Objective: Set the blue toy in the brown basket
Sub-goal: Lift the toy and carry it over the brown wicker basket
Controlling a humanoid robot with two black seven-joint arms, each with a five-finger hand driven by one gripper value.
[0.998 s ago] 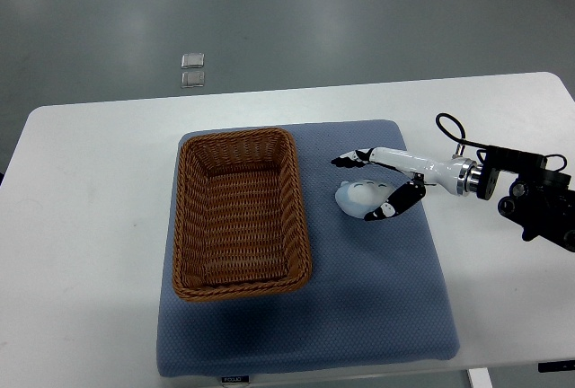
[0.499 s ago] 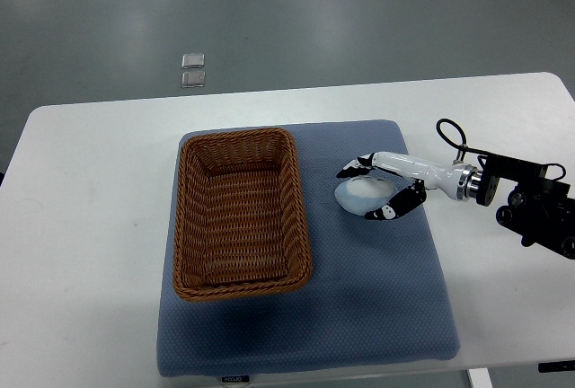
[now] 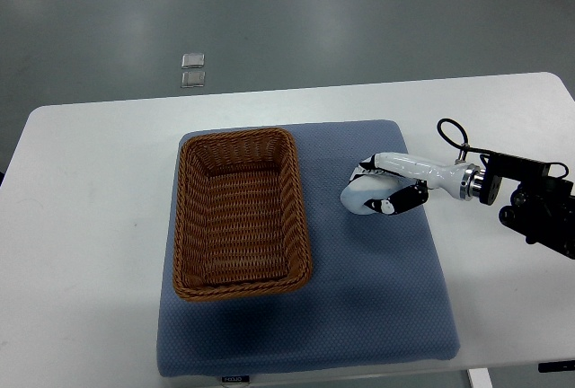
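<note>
Where the blue-grey mat (image 3: 377,307) reaches almost to the near edge of the white table (image 3: 90,226), its own near strip lies bare, with a small label at its near edge. Farther in, the brown basket (image 3: 241,213) stands on the mat's left half, a woven rectangular tub with nothing showing inside it. To the right of the basket, apart from its rim and toward the mat's right edge, the blue toy (image 3: 363,194) rests on the mat, a pale rounded thing. The right hand (image 3: 384,189) is curled closely round it, dark-tipped fingers (image 3: 395,204) wrapped over its near and far sides, with the arm running off to the table's right edge. Beyond the table's far edge, two small clear squares (image 3: 192,71) lie on the grey floor.
</note>
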